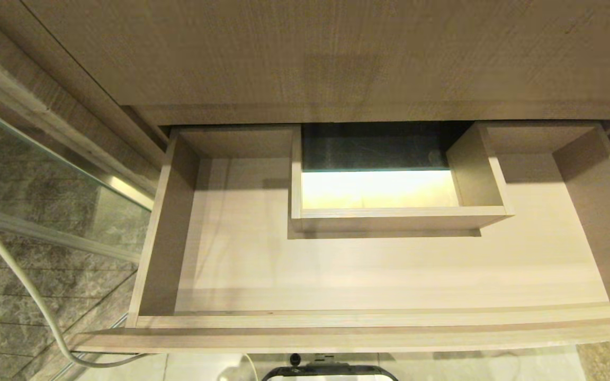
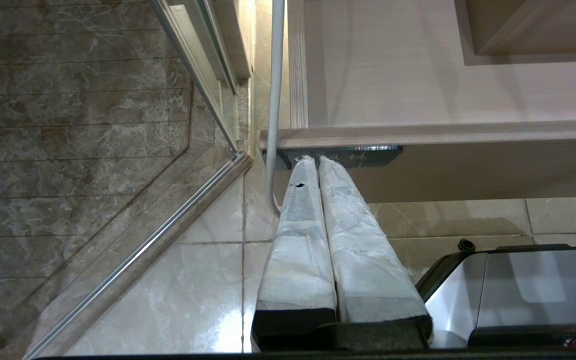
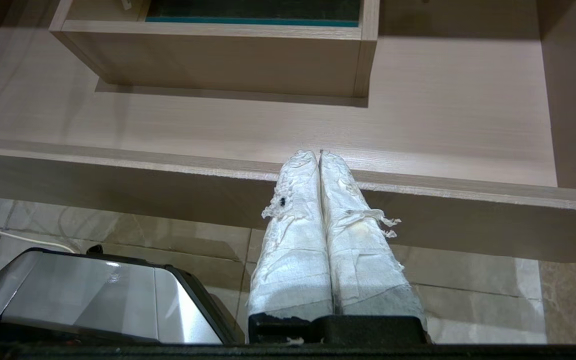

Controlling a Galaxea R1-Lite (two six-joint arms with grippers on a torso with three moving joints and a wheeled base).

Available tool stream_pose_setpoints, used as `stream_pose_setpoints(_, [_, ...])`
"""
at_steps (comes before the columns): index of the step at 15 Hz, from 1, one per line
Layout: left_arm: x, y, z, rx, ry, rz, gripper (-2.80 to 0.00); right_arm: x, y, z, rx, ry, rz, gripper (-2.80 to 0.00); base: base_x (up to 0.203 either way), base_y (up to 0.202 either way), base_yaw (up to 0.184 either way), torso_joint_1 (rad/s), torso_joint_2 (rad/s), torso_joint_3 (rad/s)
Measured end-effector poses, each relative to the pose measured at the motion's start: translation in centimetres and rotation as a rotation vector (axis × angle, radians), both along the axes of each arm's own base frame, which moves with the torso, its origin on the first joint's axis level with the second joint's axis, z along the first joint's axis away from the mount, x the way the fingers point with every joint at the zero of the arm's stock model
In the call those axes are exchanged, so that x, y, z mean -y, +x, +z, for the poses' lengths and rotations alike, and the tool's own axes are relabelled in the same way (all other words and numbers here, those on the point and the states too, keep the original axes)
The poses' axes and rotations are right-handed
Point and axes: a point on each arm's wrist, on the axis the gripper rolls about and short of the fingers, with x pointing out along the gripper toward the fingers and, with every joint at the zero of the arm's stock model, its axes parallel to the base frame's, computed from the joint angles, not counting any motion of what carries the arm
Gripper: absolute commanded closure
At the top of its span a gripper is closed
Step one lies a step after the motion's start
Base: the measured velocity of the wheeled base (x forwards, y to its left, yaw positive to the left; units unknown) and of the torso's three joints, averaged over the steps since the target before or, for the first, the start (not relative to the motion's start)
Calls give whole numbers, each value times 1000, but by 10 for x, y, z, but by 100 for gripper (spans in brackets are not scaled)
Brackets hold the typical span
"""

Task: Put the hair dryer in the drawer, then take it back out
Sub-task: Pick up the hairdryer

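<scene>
We see the drawer [image 1: 389, 275] pulled wide open, filling the middle of the head frame, nothing inside it; the boxed notch [image 1: 389, 211] sits upper centre. The dryer appears in no view, so we can't place it. Head view shows neither arm. Only the wrist views do: left gripper [image 2: 316, 159] in mid-frame by the drawer's corner, right gripper [image 3: 319, 152] at centre over the front edge, both pressed closed and holding nothing, probably parked. A cord [image 2: 274, 100] hangs alongside.

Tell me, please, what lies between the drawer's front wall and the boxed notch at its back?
Nothing: in the head view the drawer floor is bare from its front wall to the boxed notch. The right wrist view agrees.
</scene>
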Motion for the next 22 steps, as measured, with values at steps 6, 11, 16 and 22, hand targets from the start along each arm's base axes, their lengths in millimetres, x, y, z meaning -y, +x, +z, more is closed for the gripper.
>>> stream_pose_setpoints(6, [0, 0, 0, 2, 0, 0, 0, 0, 0, 0, 1, 0, -2, 0, 0, 0, 0, 246, -478, -214])
stream_pose_setpoints(11, [0, 0, 0, 1, 0, 0, 0, 0, 0, 0, 1, -1, -2, 0, 0, 0, 0, 129, -488, -218])
stream_pose_setpoints(16, [0, 0, 0, 1, 0, 0, 0, 0, 0, 0, 1, 0, -2, 0, 0, 0, 0, 396, -494, -237])
stream_pose_setpoints(22, [0, 0, 0, 1, 0, 0, 0, 0, 0, 0, 0, 0, -1, 0, 0, 0, 0, 286, -532, -253])
